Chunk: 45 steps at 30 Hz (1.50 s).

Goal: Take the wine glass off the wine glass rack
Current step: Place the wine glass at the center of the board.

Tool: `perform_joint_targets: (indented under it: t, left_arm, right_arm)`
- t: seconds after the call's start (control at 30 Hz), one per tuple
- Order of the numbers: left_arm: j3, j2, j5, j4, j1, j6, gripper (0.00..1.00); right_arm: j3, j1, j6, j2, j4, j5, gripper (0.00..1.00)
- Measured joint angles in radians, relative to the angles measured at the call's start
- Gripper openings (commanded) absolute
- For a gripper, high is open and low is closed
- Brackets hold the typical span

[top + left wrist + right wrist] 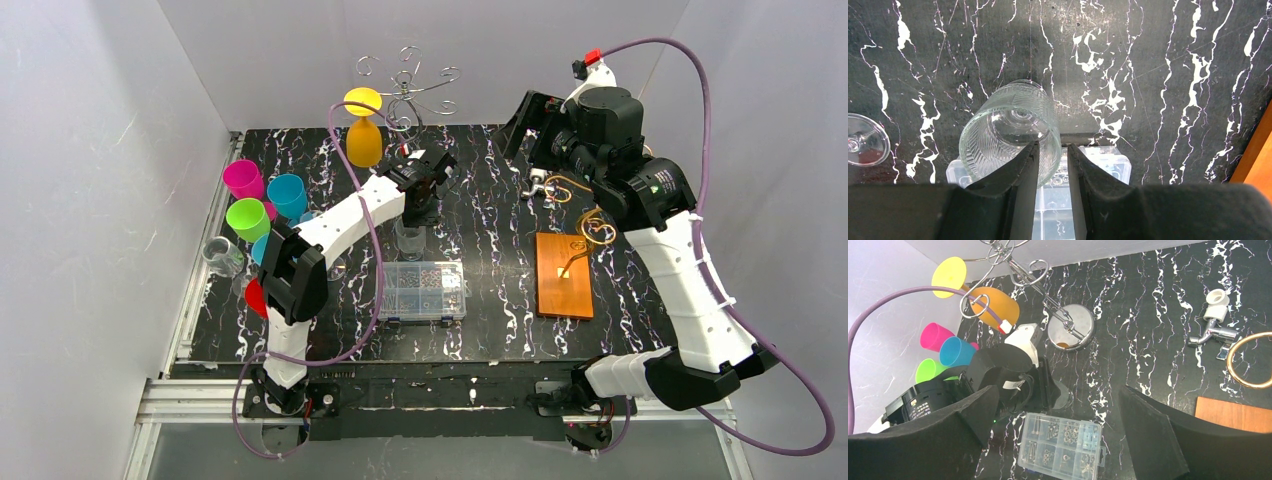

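Observation:
The wine glass has an orange bowl and a yellow foot. It hangs bowl down on the wire wine glass rack at the back middle, and shows in the right wrist view beside the rack's chrome base. My left gripper hovers in front of the rack over a clear ribbed tumbler. Its jaws stand a narrow gap apart, one finger over the tumbler's mouth. My right gripper is wide open and empty, high at the back right.
Pink, blue and green cups stand at the left with clear glasses. A clear screw box lies at the front middle. A wooden board, brass rings and a tap lie at the right.

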Motion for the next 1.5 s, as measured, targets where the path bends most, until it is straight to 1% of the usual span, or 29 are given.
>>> perform_joint_targets:
  t: [0.83,1.5]
  left_arm:
    - [0.124,-0.006,0.005,-0.102,0.0,0.005,0.32]
    - [0.144,-0.045,0.014,-0.157,0.0,0.01,0.33]
  right_arm:
    - [0.013,0.0,-0.002,0.0,-0.024,0.023,0.98]
    - [0.087,0.0,-0.003,0.006,-0.062,0.027,0.98]
